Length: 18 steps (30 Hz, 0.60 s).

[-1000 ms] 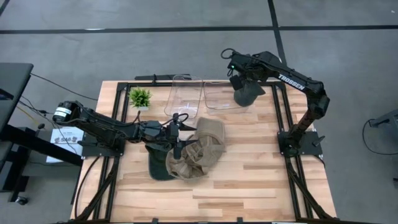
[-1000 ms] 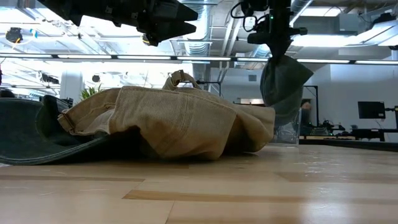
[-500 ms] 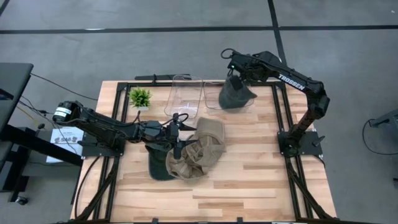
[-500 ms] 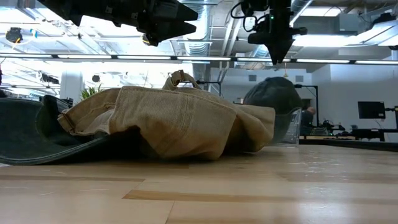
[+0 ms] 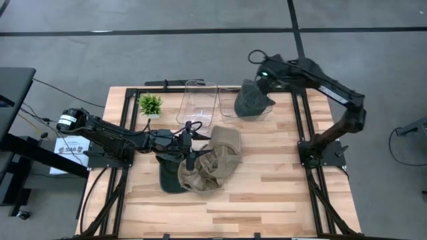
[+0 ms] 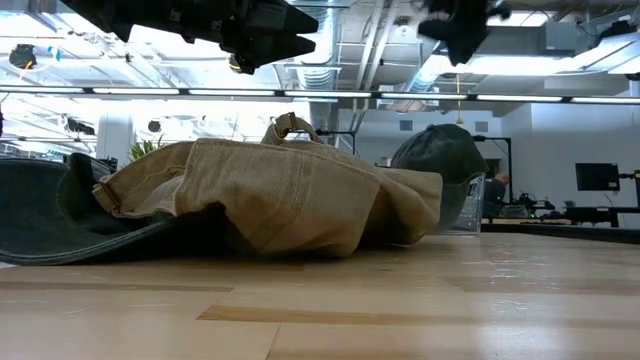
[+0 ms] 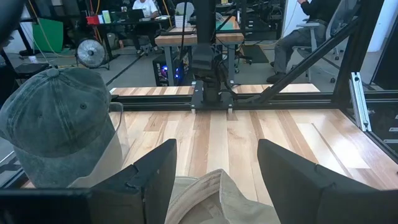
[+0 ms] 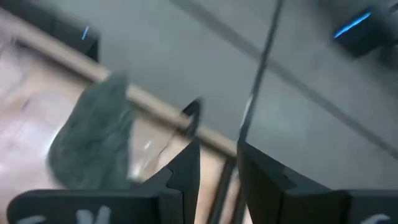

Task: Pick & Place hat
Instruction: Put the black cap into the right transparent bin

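Filling most of the frame from above, the wooden worktop (image 5: 267, 180) carries everything else inside its black metal frame. Across its left half stretches the left arm, whose claw (image 5: 189, 143) hangs well above a heap of hats near the middle, its fingers (image 7: 292, 177) standing wide apart with nothing between them. That heap is a tan hat (image 5: 215, 163) crumpled on top of a dark hat (image 5: 168, 180), whose brim shows flat on the wood in the low view. At the far edge stand two clear bins side by side; the right clear bin (image 5: 230, 100) holds a grey-green cap (image 5: 252, 100), which sits with its crown up and leans over the bin's right wall. The right claw (image 5: 265, 71) is up in the air just beyond that cap, apart from it, its fingers (image 8: 186, 168) parted a little and empty. A small green plant (image 5: 150, 103) sits at the far left corner.
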Available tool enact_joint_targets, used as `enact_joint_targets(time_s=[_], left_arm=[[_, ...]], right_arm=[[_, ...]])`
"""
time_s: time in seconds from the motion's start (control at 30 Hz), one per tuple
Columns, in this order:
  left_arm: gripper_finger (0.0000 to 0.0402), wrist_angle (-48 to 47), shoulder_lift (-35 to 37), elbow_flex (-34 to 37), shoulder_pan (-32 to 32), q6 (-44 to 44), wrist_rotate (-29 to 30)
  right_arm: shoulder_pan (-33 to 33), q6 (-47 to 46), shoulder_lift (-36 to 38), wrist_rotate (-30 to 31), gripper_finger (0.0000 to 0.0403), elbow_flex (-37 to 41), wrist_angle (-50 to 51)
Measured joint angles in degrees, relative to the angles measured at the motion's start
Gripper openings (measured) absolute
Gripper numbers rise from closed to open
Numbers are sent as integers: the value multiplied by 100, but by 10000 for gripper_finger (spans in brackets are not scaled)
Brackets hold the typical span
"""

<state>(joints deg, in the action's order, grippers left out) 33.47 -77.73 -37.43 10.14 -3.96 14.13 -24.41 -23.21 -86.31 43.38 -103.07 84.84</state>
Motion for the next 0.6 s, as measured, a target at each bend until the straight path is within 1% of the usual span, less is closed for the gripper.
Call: enact_joint_targets(time_s=[0.1, 0.13, 0.2, 0.27, 0.37, 0.5, 0.6], left_arm=[[222, -2, 0, 0, 0, 42, -1], [222, -3, 0, 0, 1, 43, -2], [222, -9, 0, 0, 6, 43, -2], [222, -9, 0, 0, 6, 74, -3], [222, -24, 0, 0, 4, 253, -4], [222, -26, 0, 0, 4, 295, -4], [222, -24, 0, 0, 3, 295, -4]], right_arm=[[507, -104, 524, 864, 98, 28, -63], [718, -115, 730, 1053, 98, 91, -138], [1195, -35, 1168, 1159, 98, 317, -470], [1711, 217, 1615, 1004, 98, 680, -907], [2507, 578, 2284, 364, 98, 1439, -1673], [3491, 1006, 3055, -482, 98, 2772, -2895], [4117, 1175, 3483, -831, 98, 3842, -3840]])
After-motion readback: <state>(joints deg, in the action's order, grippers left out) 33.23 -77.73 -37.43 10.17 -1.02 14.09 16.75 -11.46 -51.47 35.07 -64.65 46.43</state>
